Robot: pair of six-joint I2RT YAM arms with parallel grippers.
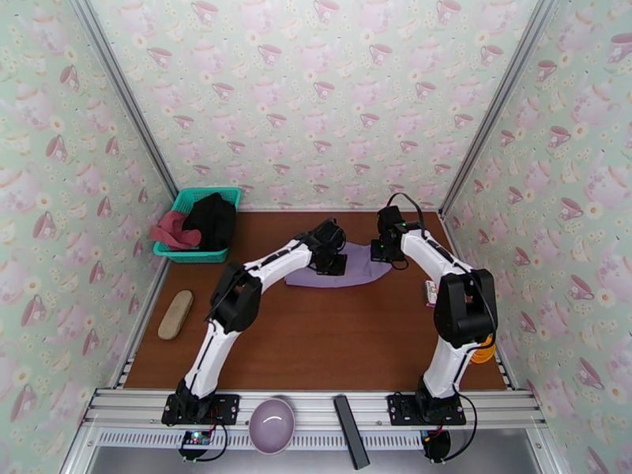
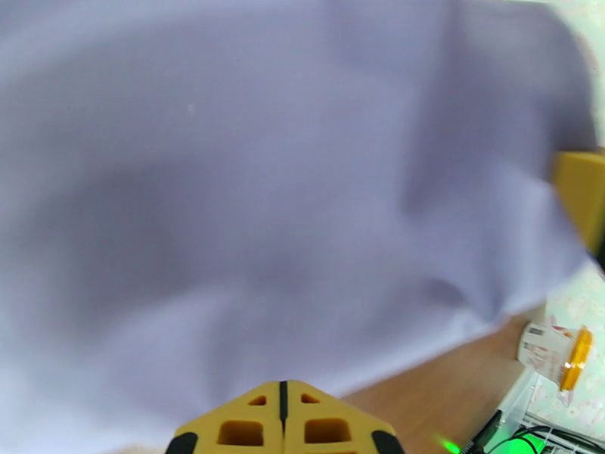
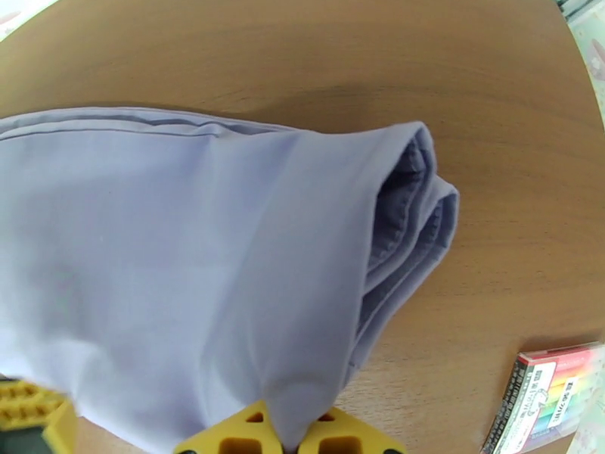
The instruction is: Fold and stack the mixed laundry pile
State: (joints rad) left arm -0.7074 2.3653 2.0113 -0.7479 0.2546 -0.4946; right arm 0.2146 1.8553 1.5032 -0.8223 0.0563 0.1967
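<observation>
In the teal basket (image 1: 186,201) at upper left lie the dusty-red top (image 1: 174,231) and the black garment (image 1: 212,219). At centre, the folded lavender cloth (image 1: 359,268) lies flat, its long axis left-to-right. The left gripper (image 1: 332,264) is closed over it, and the right gripper (image 1: 381,248) pinches its right end.

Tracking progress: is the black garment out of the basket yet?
No, the black garment lies in the teal basket beside the red top.
</observation>
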